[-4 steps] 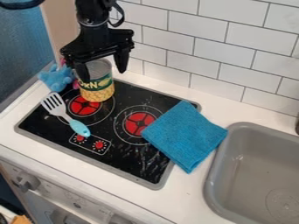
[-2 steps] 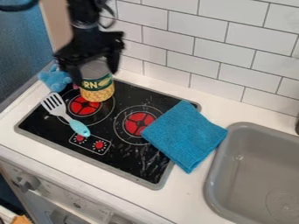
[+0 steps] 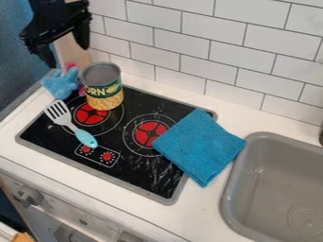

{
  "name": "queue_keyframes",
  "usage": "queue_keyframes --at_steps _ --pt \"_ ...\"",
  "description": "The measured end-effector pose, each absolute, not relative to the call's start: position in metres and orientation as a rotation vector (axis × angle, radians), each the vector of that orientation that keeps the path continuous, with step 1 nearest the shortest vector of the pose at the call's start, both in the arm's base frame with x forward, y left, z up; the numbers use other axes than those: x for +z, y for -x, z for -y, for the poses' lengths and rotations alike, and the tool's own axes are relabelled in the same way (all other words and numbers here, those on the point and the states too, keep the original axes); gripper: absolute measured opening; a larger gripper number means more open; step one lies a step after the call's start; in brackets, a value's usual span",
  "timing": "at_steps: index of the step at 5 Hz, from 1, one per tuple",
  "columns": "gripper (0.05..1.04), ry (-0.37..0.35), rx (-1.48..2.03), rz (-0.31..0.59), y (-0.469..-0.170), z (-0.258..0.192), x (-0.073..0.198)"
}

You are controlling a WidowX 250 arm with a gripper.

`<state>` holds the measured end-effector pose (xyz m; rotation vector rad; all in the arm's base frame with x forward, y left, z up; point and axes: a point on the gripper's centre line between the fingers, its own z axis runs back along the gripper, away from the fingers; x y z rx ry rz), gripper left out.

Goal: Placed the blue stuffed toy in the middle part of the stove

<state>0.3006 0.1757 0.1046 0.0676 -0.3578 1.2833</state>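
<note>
The black gripper (image 3: 68, 56) hangs open at the upper left, above the blue stuffed toy and well clear of it, with nothing between its fingers. The blue stuffed toy (image 3: 61, 85), which has pink parts, lies at the stove's back left corner, just left of the corn can. The black stove top (image 3: 135, 172) has two red burners, and its middle part between and around them is partly bare.
A corn can (image 3: 103, 90) stands upright behind the left burner. A spatula (image 3: 74, 126) lies across the stove's left side. A blue cloth (image 3: 200, 145) overlaps its right edge, beside the grey sink (image 3: 277, 184). A tiled wall (image 3: 214, 47) rises behind.
The gripper has moved up and to the left, away from the corn can, which stays in place. The stuffed toy, spatula and cloth have not moved.
</note>
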Motion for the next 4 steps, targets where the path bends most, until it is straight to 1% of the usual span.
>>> queue_keyframes --at_steps 1,2,3,4 --pt "1.001 -0.129 1.435 0.340 -0.306 -0.212 0.088" --pt "1.001 -0.168 1.498 0.314 -0.317 -0.229 0.071" --pt "1.001 -0.188 1.490 0.304 -0.321 -0.231 0.063" --pt "1.001 -0.193 1.436 0.270 -0.326 -0.224 0.043"
